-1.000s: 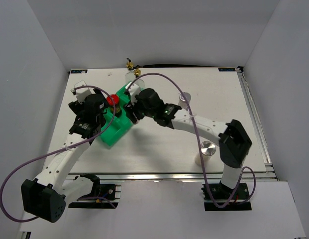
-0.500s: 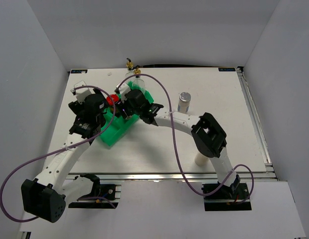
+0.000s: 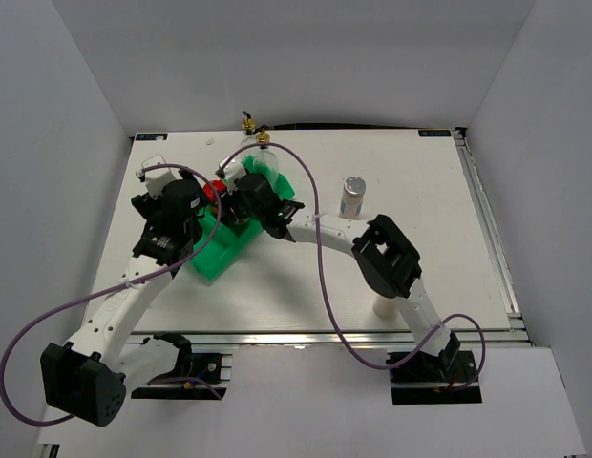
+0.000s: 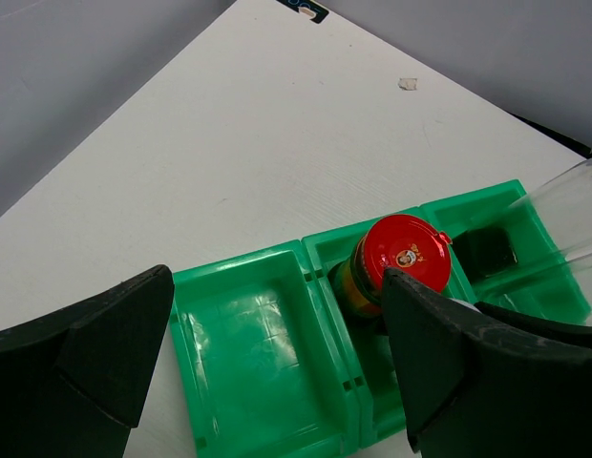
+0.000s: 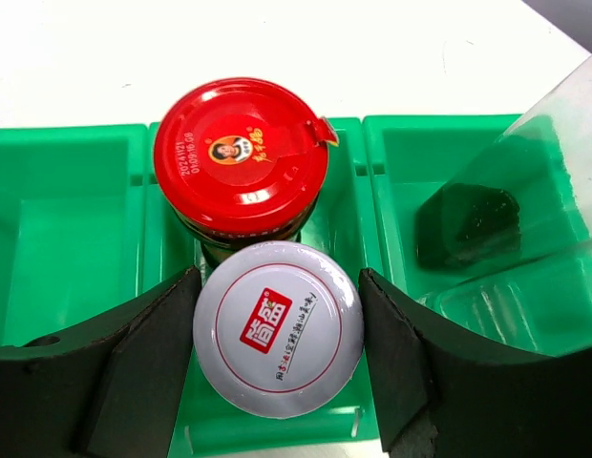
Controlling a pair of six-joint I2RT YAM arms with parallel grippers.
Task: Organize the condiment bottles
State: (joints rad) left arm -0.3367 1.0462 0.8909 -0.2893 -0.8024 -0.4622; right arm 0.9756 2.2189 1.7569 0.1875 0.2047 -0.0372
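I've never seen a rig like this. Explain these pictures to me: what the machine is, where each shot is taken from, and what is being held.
These are two robot arms bolted at the near edge of a white table. The wide picture looks down from above and behind them. The other two come from a small camera on each wrist, so the dark shapes at the bottom are that arm's own fingers.

On the table sits a green tray with compartments. A red-lidded jar stands in its middle compartment. The right tool grips a white-lidded jar just beside it. The left tool is wide open and holds nothing.

Two glass bottles with gold pourers stand in the tray's far end. A silver-capped shaker stands alone to the right.
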